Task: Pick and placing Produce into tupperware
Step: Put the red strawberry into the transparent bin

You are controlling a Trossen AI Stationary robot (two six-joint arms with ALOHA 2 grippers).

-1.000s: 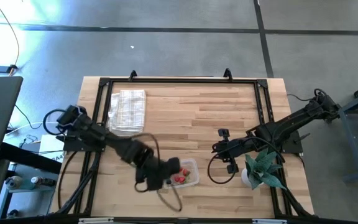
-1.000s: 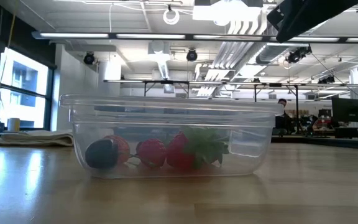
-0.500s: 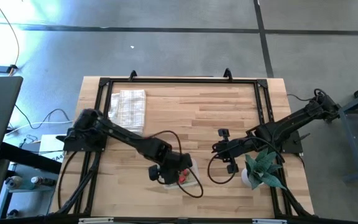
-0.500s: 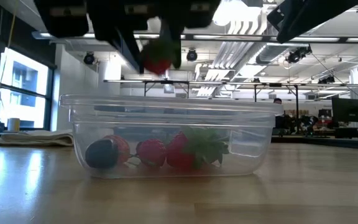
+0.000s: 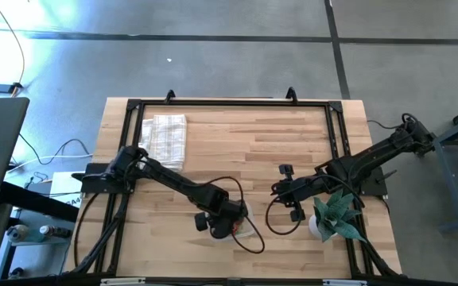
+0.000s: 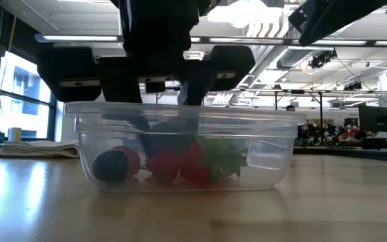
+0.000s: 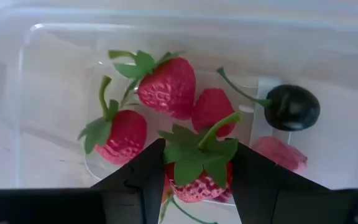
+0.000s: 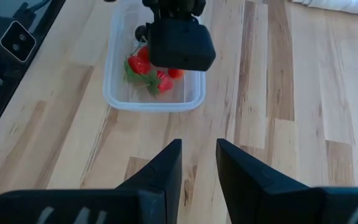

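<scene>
The clear tupperware stands near the table's front edge, mostly under my left gripper in the high view. My left gripper reaches down into it and is shut on a red strawberry with a green top. On the container's floor lie more produce: strawberries, a dark cherry and a pink piece. My right gripper hangs open to the right of the container with nothing between its fingers. My left gripper pinches the strawberry by its two sides, just under the green top, between its two fingers. The fingers come from above, pointing down. The berry sits with its stem up, below the tupperware's rim; I cannot tell whether it touches the bottom.
A white checked cloth lies at the far left. A teal potted plant stands at the near right, beside the right arm. A black frame rail runs round the table. Bare wood lies between the container and the far edge.
My left gripper has gone down and toward the table's right with the strawberry. Half a second ago the berry hung above the tupperware's rim; now it is inside the container, among the other pieces.
</scene>
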